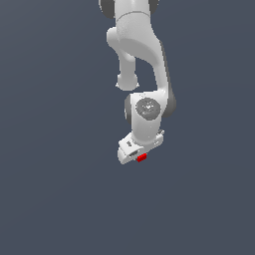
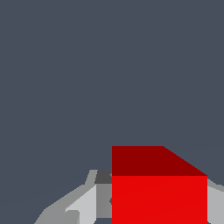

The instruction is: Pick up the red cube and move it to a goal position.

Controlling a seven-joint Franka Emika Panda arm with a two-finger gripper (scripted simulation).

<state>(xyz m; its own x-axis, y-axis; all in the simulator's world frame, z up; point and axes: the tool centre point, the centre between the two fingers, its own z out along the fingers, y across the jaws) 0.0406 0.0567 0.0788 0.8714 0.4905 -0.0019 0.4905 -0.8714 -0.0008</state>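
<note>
In the exterior view the white arm hangs down from the top, and its gripper (image 1: 139,155) sits just below the wrist. The red cube (image 1: 142,158) shows as a tiny red spot at the gripper's tip, mostly in view below the hand. In the wrist view the red cube (image 2: 159,197) fills the space between the two grey fingers (image 2: 85,206), with one finger against each side face. The gripper (image 2: 159,210) is shut on the cube. No goal marker is visible in either view.
A plain dark grey-blue surface fills the background in both views. Only the arm's white links (image 1: 137,45) stand above the gripper in the exterior view.
</note>
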